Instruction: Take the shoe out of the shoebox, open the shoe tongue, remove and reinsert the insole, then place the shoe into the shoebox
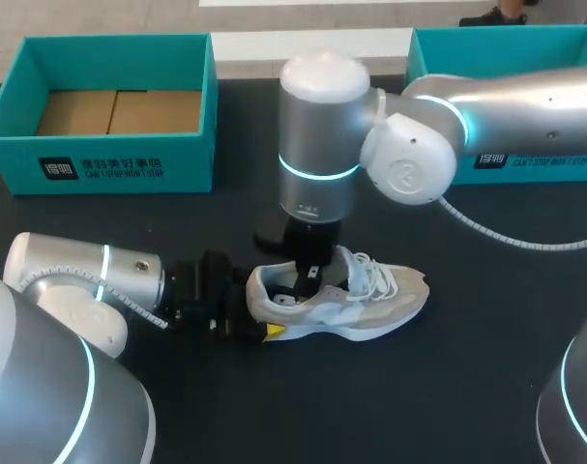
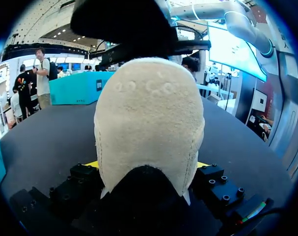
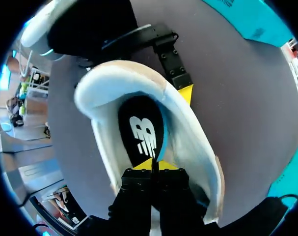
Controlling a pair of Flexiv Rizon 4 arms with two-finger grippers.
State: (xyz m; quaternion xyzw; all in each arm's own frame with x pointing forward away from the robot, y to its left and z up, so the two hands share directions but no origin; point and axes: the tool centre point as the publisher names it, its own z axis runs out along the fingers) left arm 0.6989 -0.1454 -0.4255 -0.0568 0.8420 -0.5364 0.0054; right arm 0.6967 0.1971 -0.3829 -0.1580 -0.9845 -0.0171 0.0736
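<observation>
Lying upright on the black table point(image 1: 486, 387), the shoe point(image 1: 346, 300) points right (teal shoebox point(image 1: 100, 164) far left). The left gripper point(image 1: 262, 314) clamps its heel. The right gripper point(image 3: 152, 166), fingertips together, pinches the insole point(image 3: 141, 130).

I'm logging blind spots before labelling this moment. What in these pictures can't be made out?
- Far shoebox, inside: head view, the right arm covers it and the picture's edge cuts it off.
- Shoe, toe and laces: left wrist view, its heel fills the picture.
- Left gripper: left wrist view, only yellow slivers show beside the heel.
- Insole, front part: right wrist view, the right gripper hides it.
</observation>
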